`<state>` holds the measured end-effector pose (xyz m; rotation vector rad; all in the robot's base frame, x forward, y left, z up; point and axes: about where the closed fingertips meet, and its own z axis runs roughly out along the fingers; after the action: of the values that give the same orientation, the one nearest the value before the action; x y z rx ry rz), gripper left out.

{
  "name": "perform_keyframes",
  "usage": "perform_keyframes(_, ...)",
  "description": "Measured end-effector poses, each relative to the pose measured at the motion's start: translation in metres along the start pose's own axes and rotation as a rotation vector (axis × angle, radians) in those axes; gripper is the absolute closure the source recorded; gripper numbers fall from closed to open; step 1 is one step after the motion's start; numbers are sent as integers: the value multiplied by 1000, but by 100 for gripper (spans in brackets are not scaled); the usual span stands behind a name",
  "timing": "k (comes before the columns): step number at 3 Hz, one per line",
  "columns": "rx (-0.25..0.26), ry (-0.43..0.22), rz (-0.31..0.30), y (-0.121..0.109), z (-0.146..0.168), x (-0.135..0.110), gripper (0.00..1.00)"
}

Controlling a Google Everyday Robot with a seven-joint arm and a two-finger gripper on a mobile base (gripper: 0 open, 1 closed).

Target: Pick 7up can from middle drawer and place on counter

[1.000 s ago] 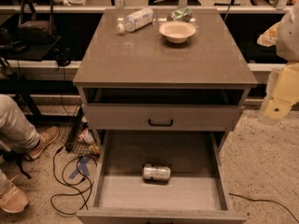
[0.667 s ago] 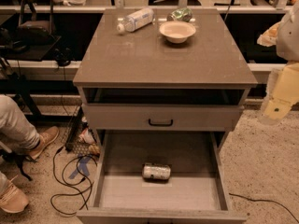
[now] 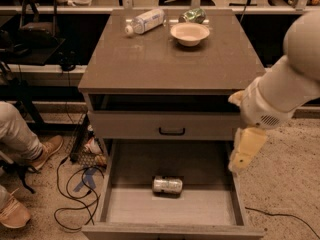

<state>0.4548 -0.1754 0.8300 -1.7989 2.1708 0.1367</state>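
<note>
Cream hand (image 3: 243, 154) over middle drawer (image 3: 150, 209) edge

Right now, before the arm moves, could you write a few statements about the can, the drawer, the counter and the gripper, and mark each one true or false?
1. The 7up can lies on its side on the floor of the open middle drawer. True.
2. The gripper is down inside the drawer and touches the can. False: the gripper hangs at the right, above the drawer's right wall, apart from the can.
3. A bowl stands on the counter. True.
4. The clear bottle stands upright on the counter. False: the bottle lies on its side near the back edge.
</note>
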Motion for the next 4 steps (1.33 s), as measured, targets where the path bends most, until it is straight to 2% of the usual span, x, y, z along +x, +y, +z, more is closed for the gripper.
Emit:
perform_keyframes(1, 42, -33, 1, -12, 16, -6, 0)
perform_keyframes(2, 44, -33, 1, -13, 16, -6, 0)
perform_keyframes(3, 50, -49, 30, -29, 57, -5, 0)
perform_keyframes(4, 30, -90, 99, -44, 146, -17, 0)
